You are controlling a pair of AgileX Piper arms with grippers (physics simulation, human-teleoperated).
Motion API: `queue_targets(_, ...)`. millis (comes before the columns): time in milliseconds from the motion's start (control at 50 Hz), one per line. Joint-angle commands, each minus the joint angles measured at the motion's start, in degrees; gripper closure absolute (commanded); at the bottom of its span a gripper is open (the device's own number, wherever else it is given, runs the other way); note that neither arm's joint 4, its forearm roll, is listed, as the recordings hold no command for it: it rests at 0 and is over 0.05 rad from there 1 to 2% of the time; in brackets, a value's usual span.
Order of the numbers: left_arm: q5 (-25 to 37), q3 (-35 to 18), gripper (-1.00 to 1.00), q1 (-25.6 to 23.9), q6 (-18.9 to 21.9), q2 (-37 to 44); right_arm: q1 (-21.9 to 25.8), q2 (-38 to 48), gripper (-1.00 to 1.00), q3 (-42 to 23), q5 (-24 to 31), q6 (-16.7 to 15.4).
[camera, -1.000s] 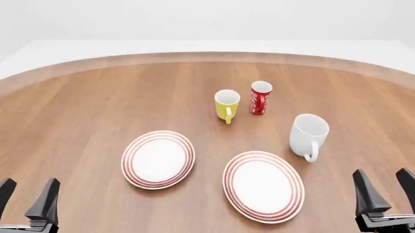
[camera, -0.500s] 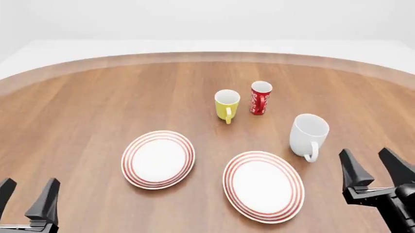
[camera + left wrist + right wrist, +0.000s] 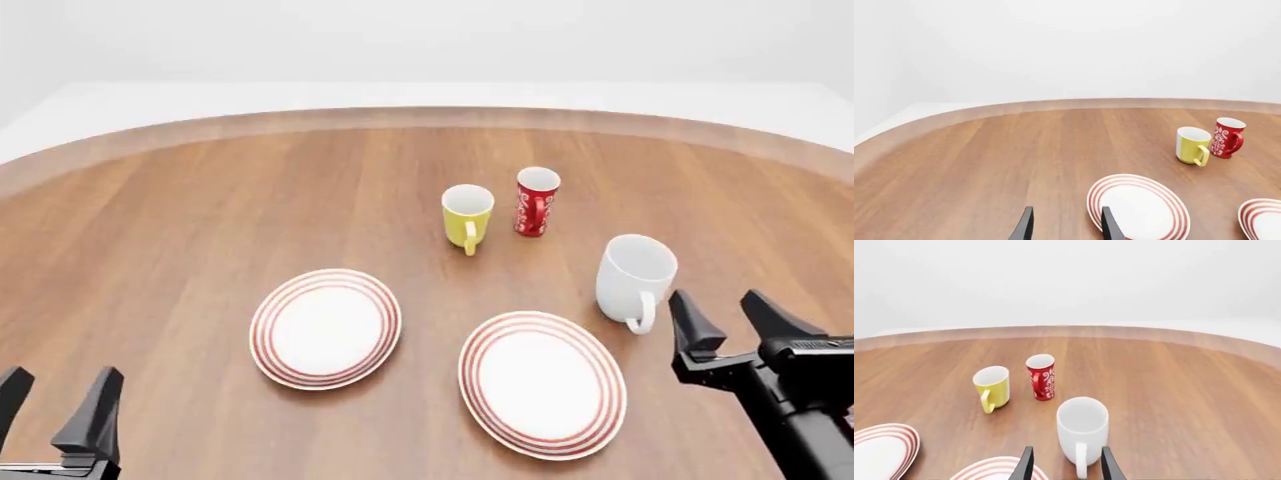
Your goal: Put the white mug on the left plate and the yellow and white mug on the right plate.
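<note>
The white mug (image 3: 635, 280) stands upright on the table at the right, its handle toward the near edge; it also shows in the right wrist view as the white mug (image 3: 1082, 432). My right gripper (image 3: 727, 321) is open just right of and nearer than it, empty. The yellow and white mug (image 3: 467, 216) stands upright mid-table. Nearer lie the left plate (image 3: 326, 327) and the right plate (image 3: 542, 382), both bare. My left gripper (image 3: 54, 400) is open at the near left corner, holding nothing. In the left wrist view I see the yellow and white mug (image 3: 1191, 145) beyond the left plate (image 3: 1139, 207).
A slim red mug with white pattern (image 3: 537, 201) stands just right of the yellow and white mug, nearly touching distance. The round wooden table's far edge (image 3: 427, 118) curves across the back.
My right gripper has moved forward and leftward toward the white mug, rising into fuller view. The left gripper and all mugs and plates have stayed put.
</note>
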Motion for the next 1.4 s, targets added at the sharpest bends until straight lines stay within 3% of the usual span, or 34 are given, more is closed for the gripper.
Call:
queue_targets(20,0.0,0.0,-1.0,0.0,0.0,0.0,0.4,11.5,-1.0,-0.6,-8.8,0.7)
queue_targets(940,0.0,0.0,-1.0,0.0,0.0,0.0,-2.9,39.2,-1.0,-5.1,-26.2,0.8)
queue_targets(1400,0.0,0.0,-1.0,0.0,0.0,0.0,-2.6,45.7,-1.0,-8.4,-26.6,0.5)
